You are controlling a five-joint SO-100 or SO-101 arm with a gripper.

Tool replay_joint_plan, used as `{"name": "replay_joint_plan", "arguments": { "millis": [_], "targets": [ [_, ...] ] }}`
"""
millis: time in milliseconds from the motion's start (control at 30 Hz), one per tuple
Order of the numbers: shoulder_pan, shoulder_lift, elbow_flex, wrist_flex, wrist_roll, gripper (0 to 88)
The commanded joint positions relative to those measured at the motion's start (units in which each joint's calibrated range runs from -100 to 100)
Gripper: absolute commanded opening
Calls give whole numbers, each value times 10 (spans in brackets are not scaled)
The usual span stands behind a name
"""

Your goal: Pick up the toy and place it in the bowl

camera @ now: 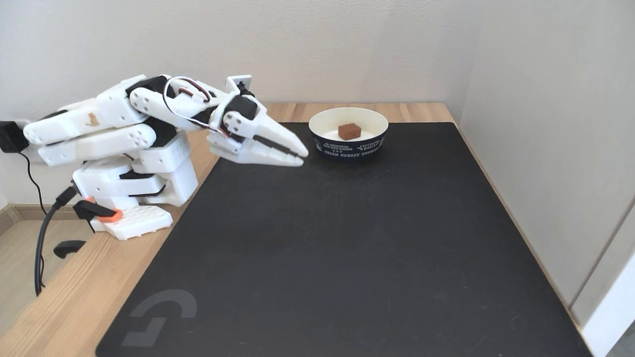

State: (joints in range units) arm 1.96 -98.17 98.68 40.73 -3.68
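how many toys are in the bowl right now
1: a single reddish-brown toy lies on the cream floor of the bowl, near its middle. The near wall could hide something small behind it.

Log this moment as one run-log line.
toy: in bowl | tool: shut, empty, left of bowl in fixed view, above black mat | task: placed

Brown toy (349,131) lies inside navy bowl (348,147) — upright.

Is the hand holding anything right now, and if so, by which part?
Nothing is held. The white hand is shut and empty, left of the navy paper bowl; the small reddish-brown block toy lies inside the bowl.
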Motion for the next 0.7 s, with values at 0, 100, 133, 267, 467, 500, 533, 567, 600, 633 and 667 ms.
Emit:
{"name": "replay_joint_plan", "arguments": {
  "millis": [0,100,133,267,467,500,533,567,600,633,667],
  "targets": [
    [0,-13,8,80,12,21],
    [-4,-12,8,126,27,22],
    [-5,-12,8,127,27,22],
    [-2,-12,7,129,27,22],
    [-3,-12,7,129,27,22],
    [-2,-12,7,129,26,22],
    [-1,-12,7,129,25,22],
    [-1,-12,7,129,24,22],
    [-1,-12,7,129,25,22],
    [-1,-12,7,128,26,22],
    [-1,-12,7,127,26,22]
  ]
}}
